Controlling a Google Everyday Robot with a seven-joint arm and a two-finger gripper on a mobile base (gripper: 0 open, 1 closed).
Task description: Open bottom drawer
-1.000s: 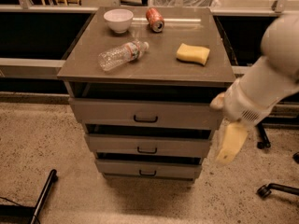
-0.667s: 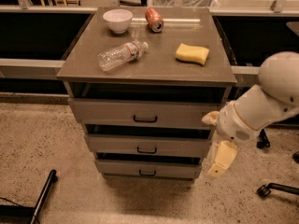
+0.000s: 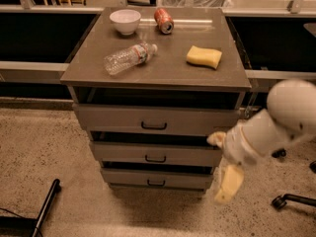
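The bottom drawer [image 3: 156, 178] is the lowest, narrowest grey-brown front of a three-drawer cabinet, with a small black pull handle [image 3: 156, 183] at its centre. It sits close to the cabinet body. My gripper [image 3: 227, 184] hangs from the white arm at the right, pointing down beside the drawer's right end, a little to the right of the drawer front and apart from the handle.
The cabinet top [image 3: 163, 70] holds a lying plastic bottle [image 3: 129, 58], a white bowl [image 3: 125, 21], a red can [image 3: 163, 20] and a yellow sponge [image 3: 204, 57]. The middle [image 3: 155, 153] and top [image 3: 154, 120] drawers are above. A chair caster [image 3: 281, 201] stands at the right, a black leg [image 3: 47, 206] at the left.
My arm and gripper have moved down and to the left, nearer the lower right corner of the cabinet. The drawers have not moved.
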